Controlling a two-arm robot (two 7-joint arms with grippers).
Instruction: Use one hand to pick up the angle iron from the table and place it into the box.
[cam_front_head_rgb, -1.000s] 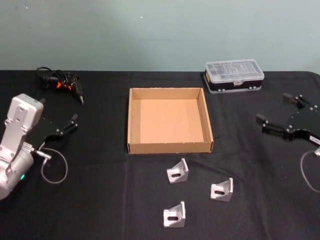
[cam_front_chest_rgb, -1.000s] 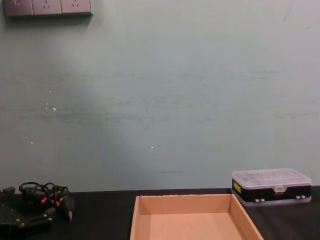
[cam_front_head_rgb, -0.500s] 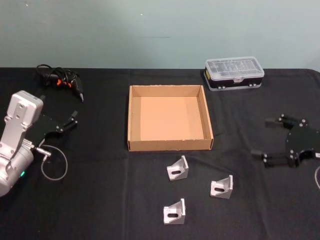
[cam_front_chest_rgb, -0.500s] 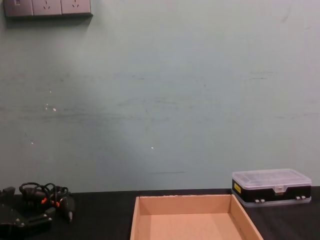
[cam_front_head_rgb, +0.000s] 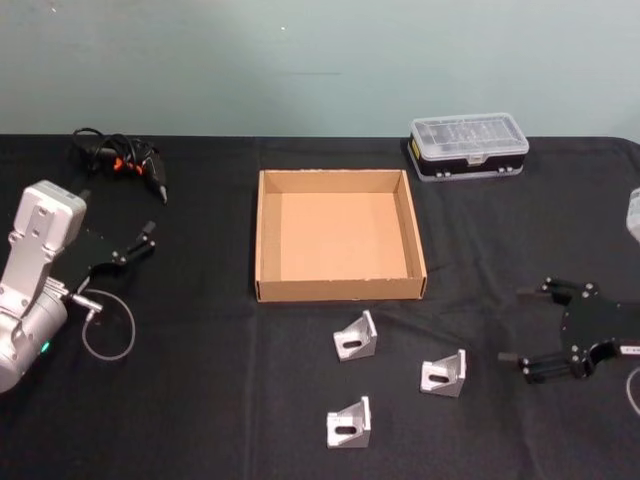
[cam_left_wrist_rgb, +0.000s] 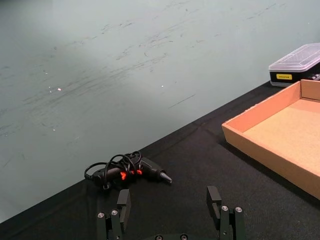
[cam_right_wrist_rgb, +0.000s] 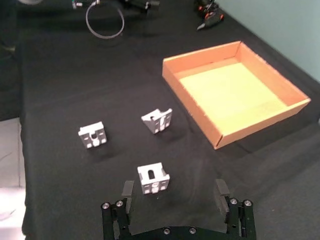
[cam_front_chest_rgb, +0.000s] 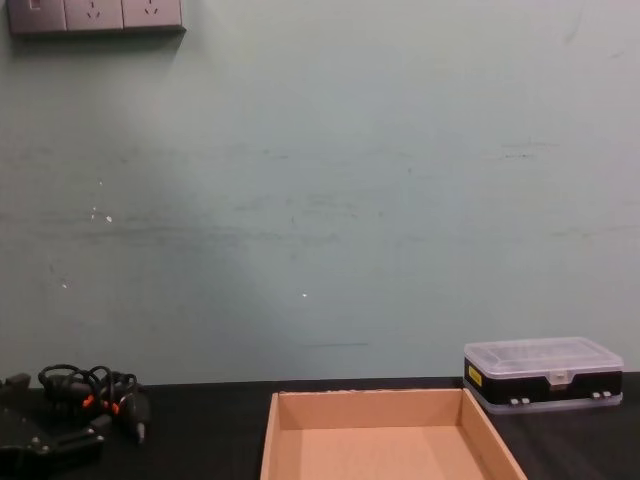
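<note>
Clearly, your right gripper (cam_front_head_rgb: 516, 325) was wide open and empty near the rightmost angle iron (cam_front_head_rgb: 443, 375); your left gripper (cam_front_head_rgb: 140, 245) sat parked, open too.

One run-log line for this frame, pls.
right gripper: open, over table, aimed at nearest angle iron | left gripper: open, parked left | box: empty | other angle irons: on table

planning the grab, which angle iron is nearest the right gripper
The rightmost angle iron, beside the right gripper; the box-side one and front one sit farther left.
</note>
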